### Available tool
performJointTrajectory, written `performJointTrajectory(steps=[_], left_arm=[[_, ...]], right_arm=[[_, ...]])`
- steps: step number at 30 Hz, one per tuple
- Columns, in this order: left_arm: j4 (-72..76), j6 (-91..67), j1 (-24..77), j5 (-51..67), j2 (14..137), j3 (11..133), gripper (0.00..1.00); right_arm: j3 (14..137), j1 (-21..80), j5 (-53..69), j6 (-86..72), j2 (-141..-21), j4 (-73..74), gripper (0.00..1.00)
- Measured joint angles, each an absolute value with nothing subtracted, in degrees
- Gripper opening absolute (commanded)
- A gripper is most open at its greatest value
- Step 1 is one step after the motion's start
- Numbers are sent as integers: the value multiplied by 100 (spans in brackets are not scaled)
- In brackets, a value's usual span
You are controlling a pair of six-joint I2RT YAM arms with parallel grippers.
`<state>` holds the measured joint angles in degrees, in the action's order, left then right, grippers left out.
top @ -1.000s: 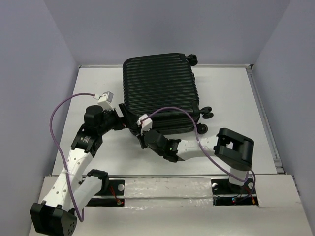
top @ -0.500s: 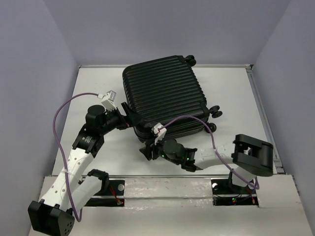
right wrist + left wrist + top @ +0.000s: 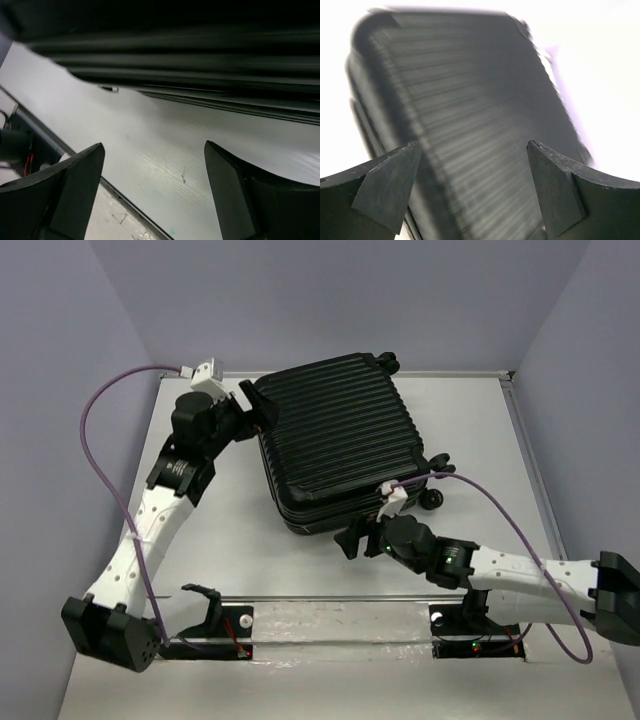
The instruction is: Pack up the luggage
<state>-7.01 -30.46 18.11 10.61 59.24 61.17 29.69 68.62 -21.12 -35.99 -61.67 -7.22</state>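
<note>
The luggage, a large black ribbed hard-shell suitcase, lies closed and flat on the white table, turned slightly, its caster wheels at the right. My left gripper hovers open at the case's far-left corner, and its wrist view is filled by the blurred ribbed shell between the spread fingers. My right gripper stands open just off the near edge of the case, low over the table, with nothing between its fingers. In the right wrist view the case's near side runs across the top.
The table's near edge with its metal rail runs just to the near side of the right gripper. A purple cable loops off the left arm, another off the right. Grey walls close in the table on three sides.
The right gripper let go of the case's near edge, opened and drew back toward the right. The left arm swung from the case's left side up to its far-left corner. The case turned slightly.
</note>
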Motion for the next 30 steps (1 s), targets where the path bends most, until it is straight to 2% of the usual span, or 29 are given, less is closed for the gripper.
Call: performJointTrajectory(steps=[3,6,7,8,15,23,30], left_arm=[[-668,-2867,1575,766,6722,6779,99],[-755,-2775,1173,696,7802,7544,99],[-740,-2762,1057,705,8143,7771,99],[-720,-2751,943,720,8479,8014,99],[-773,-2738,440,1184,10468,9657,99],[-1166,-2324,408,2018,12685,12892,99],[-1131,-2062,537,2626,13738,13664,99]], right_arm=[[2880,6521,-2333,-3844,-5505,-141,85],[2877,6377,-2539,-4036,-5166,344,39],[2875,6278,-2615,-4154,-5109,563,15],[2873,6226,-2644,-4235,-5105,670,8],[2823,5850,-2818,-4595,-5251,1173,7],[2561,5568,-2825,-4770,-5236,1321,7],[2578,4550,-2722,-4517,-5229,1361,7]])
